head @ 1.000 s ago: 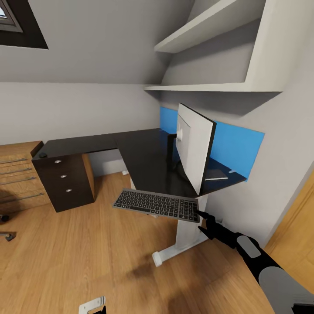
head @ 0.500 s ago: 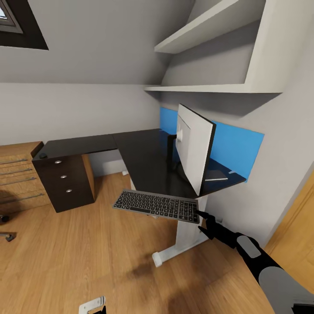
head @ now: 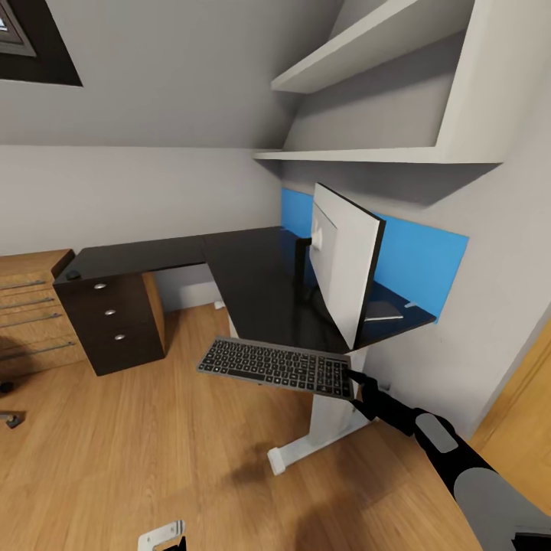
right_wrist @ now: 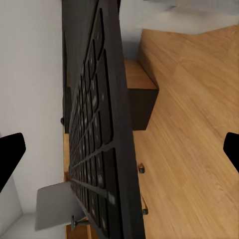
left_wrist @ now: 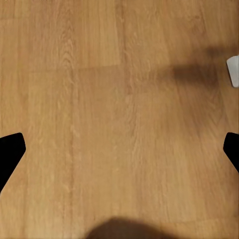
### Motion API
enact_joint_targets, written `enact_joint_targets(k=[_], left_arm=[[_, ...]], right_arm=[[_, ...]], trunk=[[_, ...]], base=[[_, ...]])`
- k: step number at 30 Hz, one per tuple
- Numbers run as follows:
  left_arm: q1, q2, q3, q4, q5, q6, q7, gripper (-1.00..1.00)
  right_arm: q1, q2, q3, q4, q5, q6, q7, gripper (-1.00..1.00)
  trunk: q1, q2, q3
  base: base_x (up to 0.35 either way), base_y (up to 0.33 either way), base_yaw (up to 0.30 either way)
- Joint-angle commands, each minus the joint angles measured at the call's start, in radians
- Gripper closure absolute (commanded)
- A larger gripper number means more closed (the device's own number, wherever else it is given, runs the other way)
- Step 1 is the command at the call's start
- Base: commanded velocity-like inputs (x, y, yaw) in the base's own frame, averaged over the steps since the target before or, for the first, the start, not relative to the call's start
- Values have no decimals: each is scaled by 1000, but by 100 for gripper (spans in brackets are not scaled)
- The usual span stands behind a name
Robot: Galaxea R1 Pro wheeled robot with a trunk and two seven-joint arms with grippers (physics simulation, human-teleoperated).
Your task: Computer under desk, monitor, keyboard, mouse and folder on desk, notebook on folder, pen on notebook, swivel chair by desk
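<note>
**Lift the keyboard before sliding it in**

The right gripper point(head: 357, 380) is wide open around one end of the keyboard point(head: 275, 366), which is level below the desk point(head: 252, 275) edge (over floor). Raise it above the tabletop, then set it beside the monitor point(head: 344, 260). Left gripper point(left_wrist: 119, 149) gapes, empty.

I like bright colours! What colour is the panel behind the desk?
Bright blue panel, clearest in the head view.

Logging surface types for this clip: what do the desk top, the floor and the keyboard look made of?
Desk: glossy black laminate or lacquer, judging by faint reflections. Floor: light wood planks with visible grain and seams. Keyboard: dark matte keys, probably plastic, in a grey-silver frame that could be metal or painted plastic.
</note>
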Motion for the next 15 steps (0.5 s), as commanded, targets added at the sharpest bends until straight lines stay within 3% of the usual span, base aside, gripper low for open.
enact_joint_targets(k=[1, 15], left_arm=[[0, 1, -3, -2, 7, 4, 6, -100], [0, 0, -3, -2, 7, 5, 6, -100]], right_arm=[[-1, 0, -2, 0, -3, 6, 0, -100], [-1, 1, -1, 3, -5, 6, 0, -100]], trunk=[[0, 0, -1], [0, 0, -1]], base=[[33, 6, 0], [6, 1, 0]])
